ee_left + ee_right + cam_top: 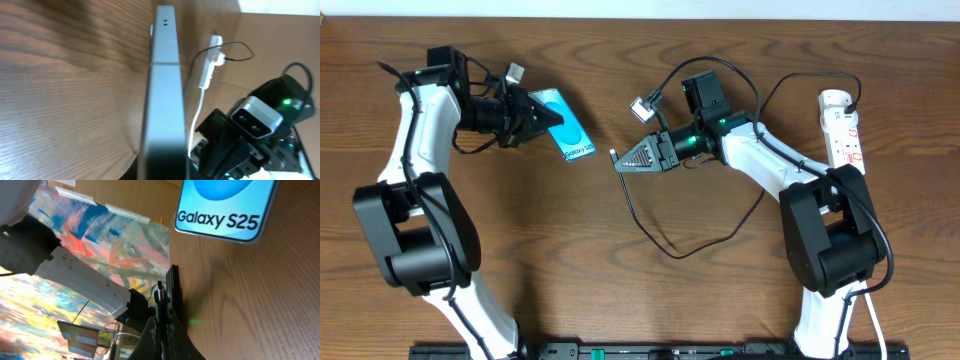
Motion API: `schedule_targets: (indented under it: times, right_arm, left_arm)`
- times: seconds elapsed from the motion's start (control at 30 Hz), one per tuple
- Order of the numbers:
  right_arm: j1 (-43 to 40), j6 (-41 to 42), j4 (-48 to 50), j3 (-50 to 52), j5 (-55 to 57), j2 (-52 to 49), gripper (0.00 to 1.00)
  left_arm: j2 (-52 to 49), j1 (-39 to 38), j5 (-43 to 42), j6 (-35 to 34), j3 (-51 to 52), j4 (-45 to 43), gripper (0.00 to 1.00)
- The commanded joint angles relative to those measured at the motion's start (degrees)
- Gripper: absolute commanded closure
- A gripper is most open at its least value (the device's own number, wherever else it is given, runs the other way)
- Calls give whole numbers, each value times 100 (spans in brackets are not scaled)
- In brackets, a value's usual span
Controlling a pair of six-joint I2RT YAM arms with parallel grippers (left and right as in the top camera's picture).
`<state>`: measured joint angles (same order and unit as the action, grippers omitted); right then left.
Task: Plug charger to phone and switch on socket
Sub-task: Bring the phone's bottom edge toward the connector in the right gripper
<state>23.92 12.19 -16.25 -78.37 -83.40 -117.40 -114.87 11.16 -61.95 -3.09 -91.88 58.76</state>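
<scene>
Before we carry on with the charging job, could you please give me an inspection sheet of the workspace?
Surface: brown wooden table.
Job's things: phone and charger apart, unplugged; socket at right edge.
Clutter: nothing seen.
Grippers: left gripper shut on the phone; right gripper shut on the charger's tip.
Cables: charger loops over the table; white cord at bottom right.
Surroundings: cardboard, painted sheet.

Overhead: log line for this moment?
left gripper: shut on phone | right gripper: shut on charger | connector tip: short of phone, not plugged | socket: no gripper on it
</scene>
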Motion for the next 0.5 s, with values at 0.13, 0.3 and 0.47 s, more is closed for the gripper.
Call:
schedule_targets:
  times: [0.13,0.3,0.47]
  right_arm:
    - [168,-70,31,-48,-376,-4,99]
    - [201,-68,39,-48,-424,-4,99]
    - [238,-70,76,-48,-553,-4,99]
  left_arm:
    - [-225,-61,-951,468,-90,96,93]
    - [-225,9,-1001,501,-90,98,93]
    - [-225,57,-1161,505,-90,90,93]
